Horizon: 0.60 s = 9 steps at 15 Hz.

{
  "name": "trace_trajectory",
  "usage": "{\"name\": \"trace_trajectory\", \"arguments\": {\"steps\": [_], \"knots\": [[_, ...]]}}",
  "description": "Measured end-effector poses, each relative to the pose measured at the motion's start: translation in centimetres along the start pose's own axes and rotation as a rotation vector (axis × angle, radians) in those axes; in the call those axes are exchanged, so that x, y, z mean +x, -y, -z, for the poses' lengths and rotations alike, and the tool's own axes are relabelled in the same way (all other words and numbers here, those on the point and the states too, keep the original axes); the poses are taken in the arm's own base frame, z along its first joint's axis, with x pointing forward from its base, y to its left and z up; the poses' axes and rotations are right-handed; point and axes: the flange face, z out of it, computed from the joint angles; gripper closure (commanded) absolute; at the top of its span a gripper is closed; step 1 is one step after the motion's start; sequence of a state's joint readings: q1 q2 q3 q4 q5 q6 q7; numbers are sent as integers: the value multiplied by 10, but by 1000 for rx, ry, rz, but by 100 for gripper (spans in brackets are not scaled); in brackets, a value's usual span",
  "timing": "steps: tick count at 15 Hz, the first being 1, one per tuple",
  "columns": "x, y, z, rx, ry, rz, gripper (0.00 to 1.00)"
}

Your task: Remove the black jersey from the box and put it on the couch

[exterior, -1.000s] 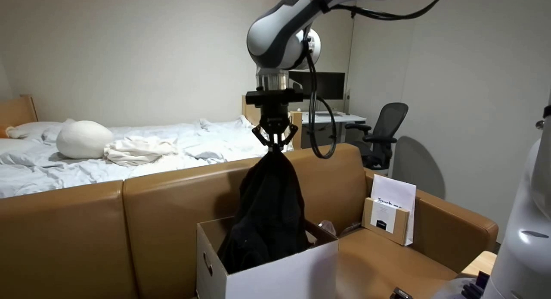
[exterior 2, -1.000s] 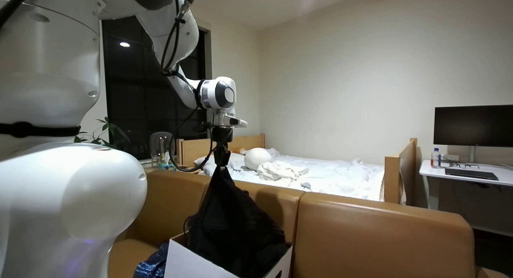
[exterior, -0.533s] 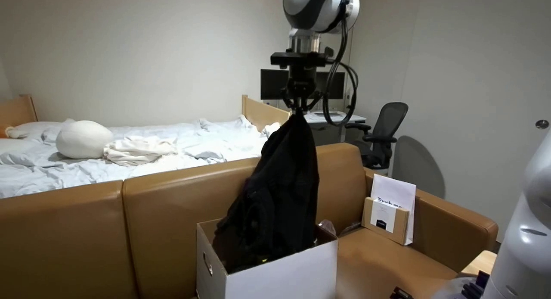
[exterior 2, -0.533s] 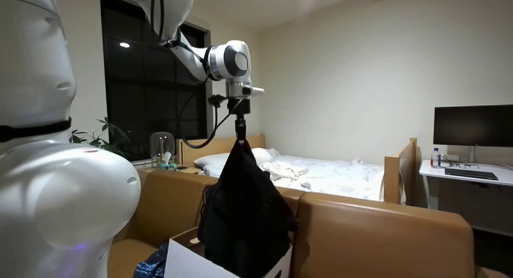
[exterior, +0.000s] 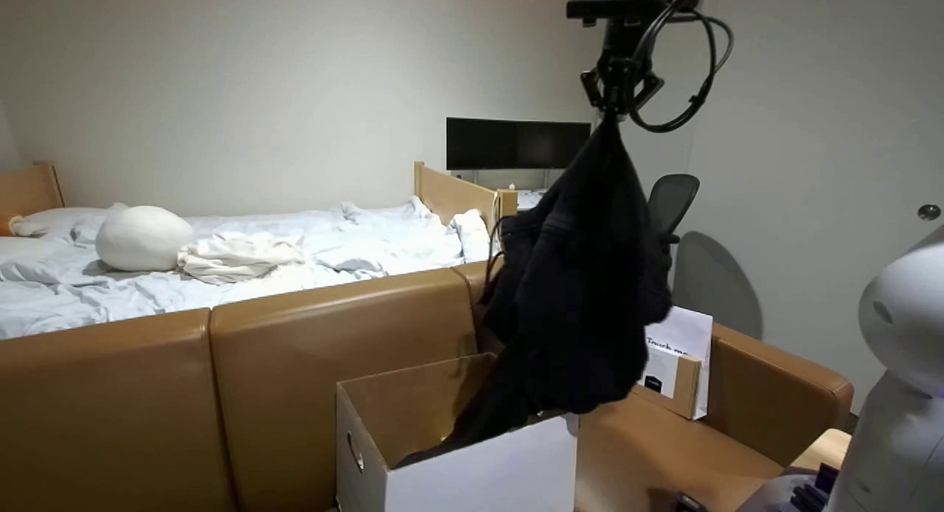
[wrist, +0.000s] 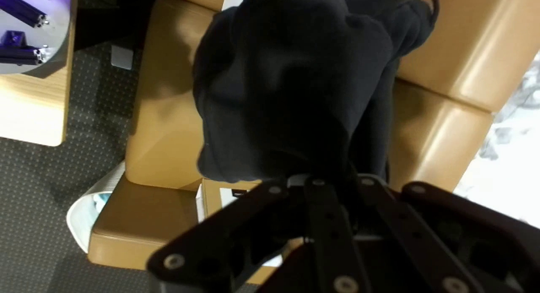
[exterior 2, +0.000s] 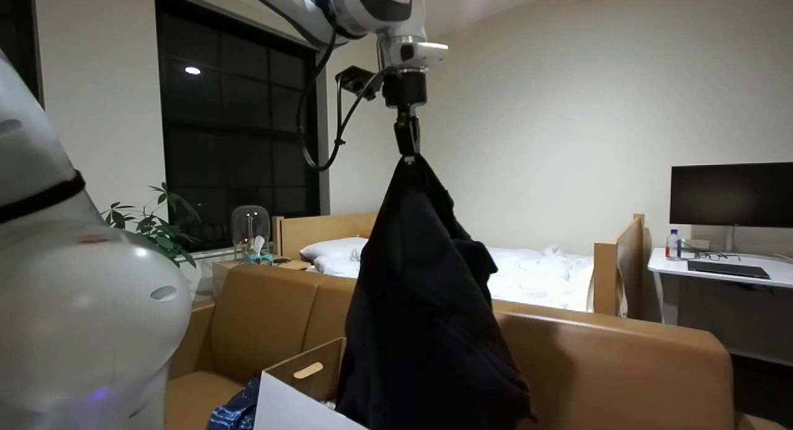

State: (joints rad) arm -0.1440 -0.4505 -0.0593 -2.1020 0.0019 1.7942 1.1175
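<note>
1. The gripper [exterior: 613,112] hangs high, jaws pressed together on a small pinch of black cloth: the top of the jersey [exterior: 582,305].

2. The jersey dangles below in a long, dark cone. In an exterior view, most of it is above the white box [exterior: 479,471] or beyond its side, but a tail of cloth trails down inside. Whether the cloth touches the rim is hard to tell.

3. The brown couch [exterior: 339,327] stretches behind, with some of its seat showing past the box.

4. The lifting step seems nearly done, the placing not yet. More height is probably needed first, until the tail clears, then a sideways shift over the couch.

5. Main risk, a snag: moving sideways too soon could catch the tail on the rim, dragging or tipping the box, or tugging the jersey loose.

6. A slip: the weight appears to hang from one narrow pinch, so a jerk could let the cloth slide free.

7. A knock: a package [exterior: 670,379] and a white paper [exterior: 687,324] stand at the end of the couch, partly hidden by the jersey. A swing of loose cloth might topple them.

8. An early release: dropped from here, the jersey would likely flop across the rim or fall back in.
</note>
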Motion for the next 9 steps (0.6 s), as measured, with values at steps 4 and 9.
{"name": "trace_trajectory", "arguments": {"steps": [4, 9], "knots": [[99, -72, 32, 29, -43, -243, 98], [234, -138, 18, 10, -101, -529, 98]]}}
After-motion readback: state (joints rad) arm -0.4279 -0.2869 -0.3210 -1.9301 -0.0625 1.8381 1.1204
